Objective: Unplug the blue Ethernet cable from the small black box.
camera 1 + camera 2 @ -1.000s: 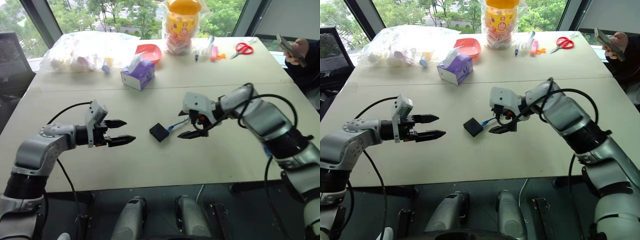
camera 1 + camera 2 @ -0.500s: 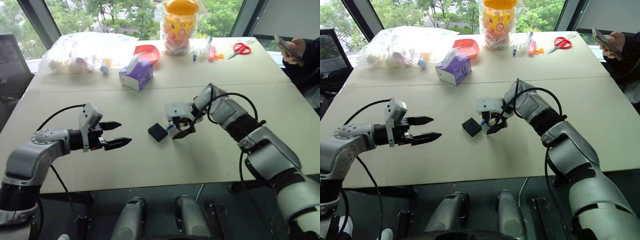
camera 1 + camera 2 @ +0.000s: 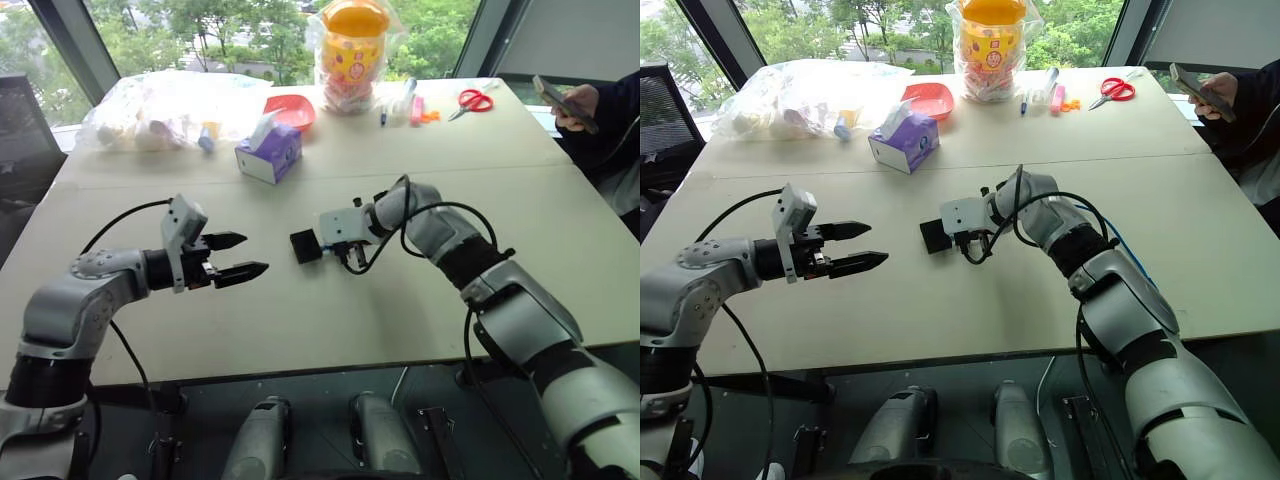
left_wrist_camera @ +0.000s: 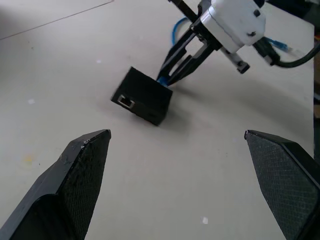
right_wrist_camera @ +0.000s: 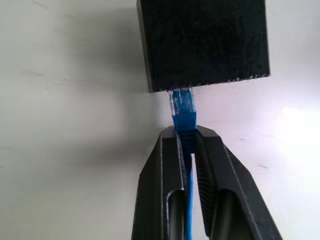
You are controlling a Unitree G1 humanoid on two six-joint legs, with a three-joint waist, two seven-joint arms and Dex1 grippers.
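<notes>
Across the pale surface (image 3: pixel 300 320), two tabletops meet at a seam running left to right. Along the far edge lie a large clear plastic bag (image 3: pixel 165 105) at far left, a yellow-lidded jar in plastic wrap (image 3: pixel 350 55) in the middle and red-handled scissors (image 3: pixel 470 100) to the right, with a red bowl (image 3: pixel 292 108) and a purple tissue box (image 3: pixel 268 153) just nearer. At the far right corner a person's hand (image 3: pixel 580 100) holds a phone. Near the middle of the surface is the small black box (image 3: pixel 305 245), held just above the tabletop, an empty port showing on its left-facing side. The right hand (image 5: pixel 185 145) reaches in from the right and is clamped on the blue Ethernet cable (image 5: pixel 184 117) just behind its clear plug, which is still seated in the box's right side. Well to the left of the box, the left hand (image 3: pixel 240 257) hovers above the surface with its fingers spread and empty, pointing toward the box.
</notes>
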